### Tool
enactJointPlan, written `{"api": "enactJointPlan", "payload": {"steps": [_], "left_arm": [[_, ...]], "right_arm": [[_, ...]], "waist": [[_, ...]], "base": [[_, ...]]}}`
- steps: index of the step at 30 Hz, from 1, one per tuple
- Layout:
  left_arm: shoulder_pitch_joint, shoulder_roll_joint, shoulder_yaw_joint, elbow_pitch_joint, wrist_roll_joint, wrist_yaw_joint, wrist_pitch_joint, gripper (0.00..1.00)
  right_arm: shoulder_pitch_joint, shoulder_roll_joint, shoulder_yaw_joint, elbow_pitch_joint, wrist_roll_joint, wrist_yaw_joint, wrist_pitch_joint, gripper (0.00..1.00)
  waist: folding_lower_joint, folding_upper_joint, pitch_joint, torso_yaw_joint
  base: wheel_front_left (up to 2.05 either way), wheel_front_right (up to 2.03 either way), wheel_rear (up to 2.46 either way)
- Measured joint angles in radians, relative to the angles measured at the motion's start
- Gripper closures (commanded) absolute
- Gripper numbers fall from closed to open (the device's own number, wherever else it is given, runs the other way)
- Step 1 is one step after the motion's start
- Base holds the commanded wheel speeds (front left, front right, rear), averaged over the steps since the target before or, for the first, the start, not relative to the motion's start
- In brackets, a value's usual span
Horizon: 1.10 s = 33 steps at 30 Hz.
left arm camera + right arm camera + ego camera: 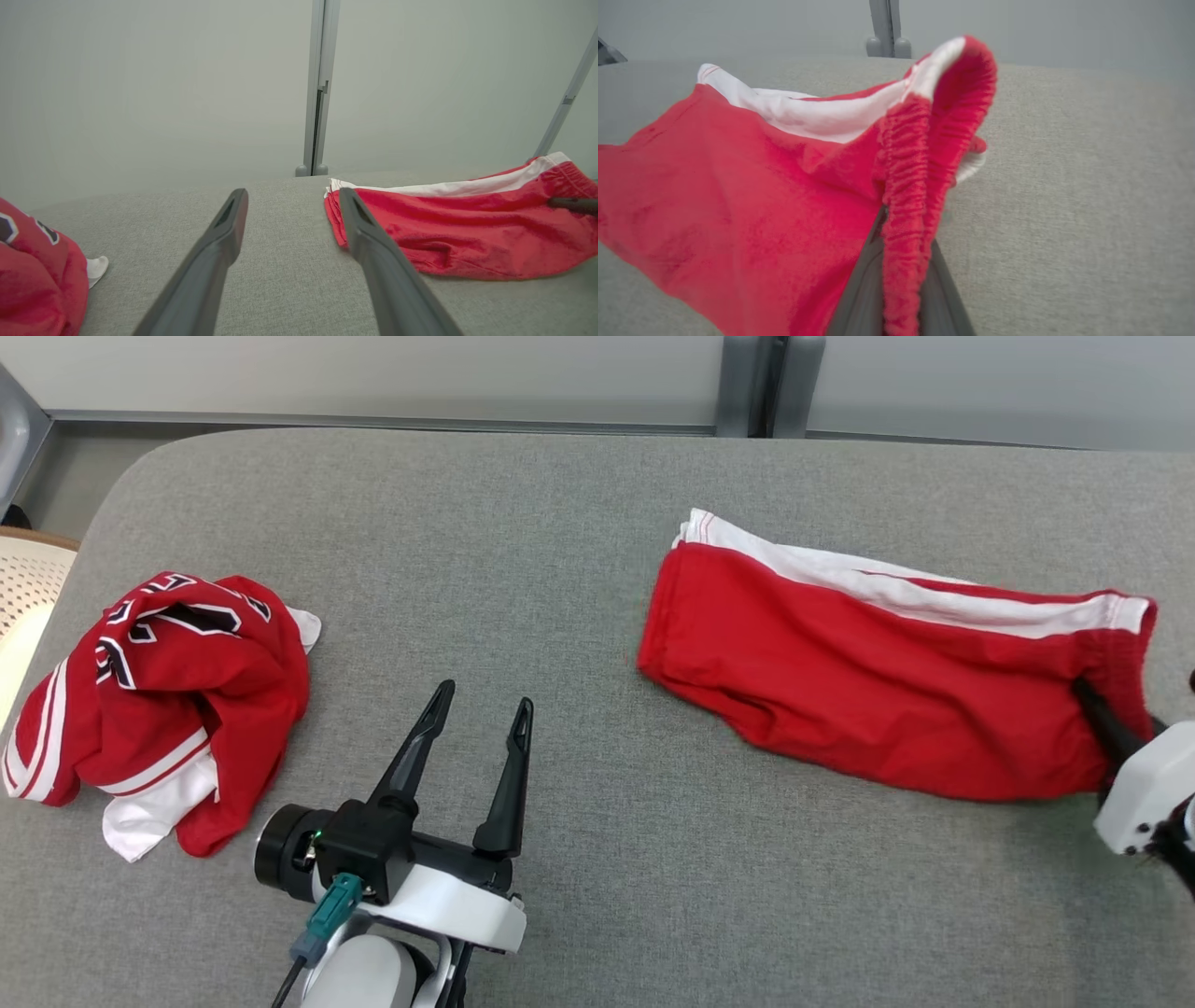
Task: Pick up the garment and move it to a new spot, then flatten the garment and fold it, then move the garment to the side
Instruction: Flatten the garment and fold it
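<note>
From the head view, the red shorts (868, 681) lie stretched across the right half of the grey table (560, 523), white side stripe along the far edge, leg hem towards the middle and waistband at the far right. The right gripper (1097, 714) reaches in from the right edge with its dark finger on that waistband end. A crumpled red jersey (177, 700) with white trim and dark lettering sits at the left, well apart from the shorts. Between them, nearer the front, the left gripper (485, 695) hovers with its jaws spread and nothing in them. From the left wrist view, the parted fingers (210, 261) point across bare table towards a grey post (320, 88) beyond the far edge, with the shorts to the right and the jersey at the lower left. From the right wrist view, the two fingers (864, 289) are pressed together on the gathered elastic waistband (915, 154), which stands up off the table in a fold.
</note>
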Motion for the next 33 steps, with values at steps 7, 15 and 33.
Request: {"api": "enactJointPlan", "payload": {"steps": [7,15,33], "left_arm": [[-0.022,0.000,-0.034,0.003,-0.010,0.000,0.000,0.00],[-0.035,0.000,-0.062,0.007,-0.027,0.012,0.000,0.00],[-0.015,0.000,-0.088,0.021,-0.062,0.022,0.000,0.00]], "right_arm": [[-0.147,-0.187,0.077,0.108,-0.056,0.000,0.063,1.00],[-0.311,-0.208,0.133,0.242,-0.057,0.000,0.163,1.00],[-0.483,0.081,0.192,0.332,0.078,0.000,0.269,1.00]], "waist": [[0.0000,0.0000,0.025,0.017],[0.0000,0.0000,0.036,0.050],[0.0000,0.0000,-0.029,0.089]], "base": [[0.00,0.00,0.00],[0.00,0.00,0.00],[0.00,0.00,0.00]]}}
